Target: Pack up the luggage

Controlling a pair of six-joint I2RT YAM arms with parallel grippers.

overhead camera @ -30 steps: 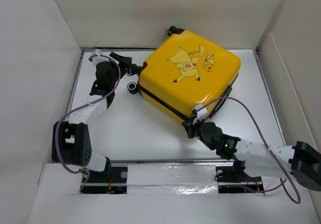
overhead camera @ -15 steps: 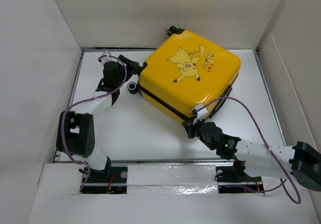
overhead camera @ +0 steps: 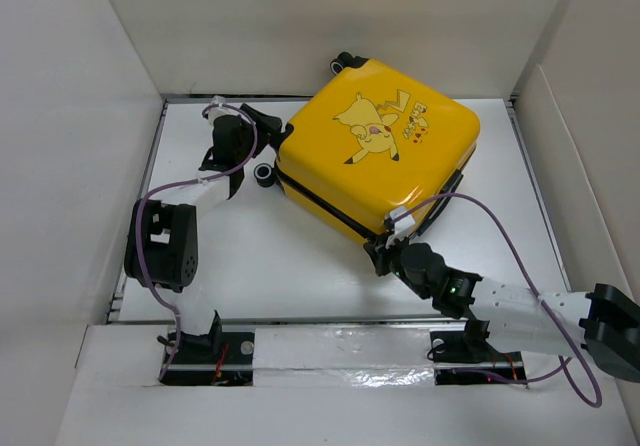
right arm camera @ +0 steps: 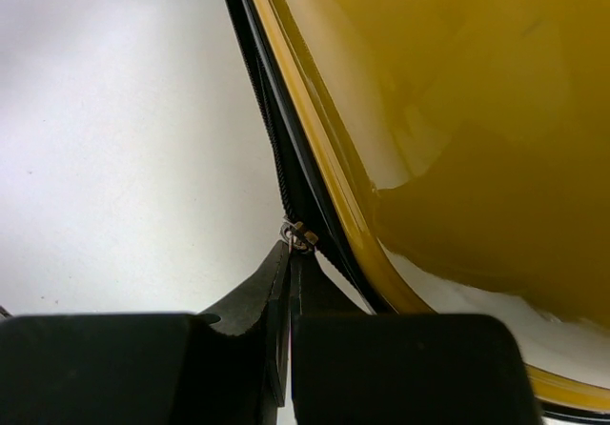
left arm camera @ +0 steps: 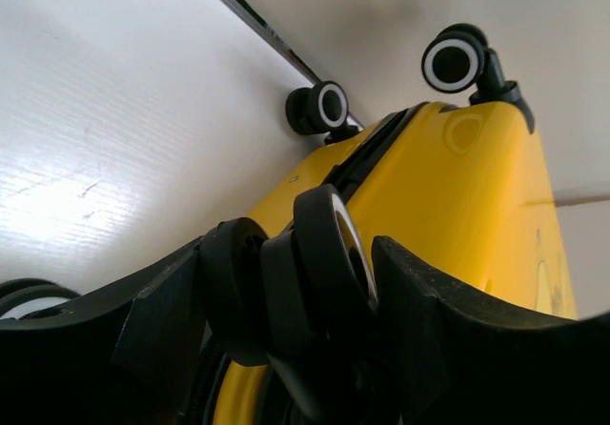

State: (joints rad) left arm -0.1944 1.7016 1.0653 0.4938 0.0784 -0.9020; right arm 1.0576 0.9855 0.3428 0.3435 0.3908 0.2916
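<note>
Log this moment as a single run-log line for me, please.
Pikachu suitcase: lid down, flat on table | left pincer: part open around caster wheel | right pincer: pinching zipper pull

You're basically working inside a plain white box. The table (overhead camera: 290, 256) is white and matte, and you can spot a few faint scuffs on it in the left wrist view. Around it the back wall (overhead camera: 330, 26), left wall (overhead camera: 60, 166) and right wall (overhead camera: 600, 186) are all bare white panels. A dark track (overhead camera: 215, 97) runs along the far edge, right where the table meets the back wall. At your near edge there's a strip of shiny tape (overhead camera: 340, 351) just above a white ledge (overhead camera: 330, 411). The light's soft and even, with a bit of glare on the tabletop.
</note>
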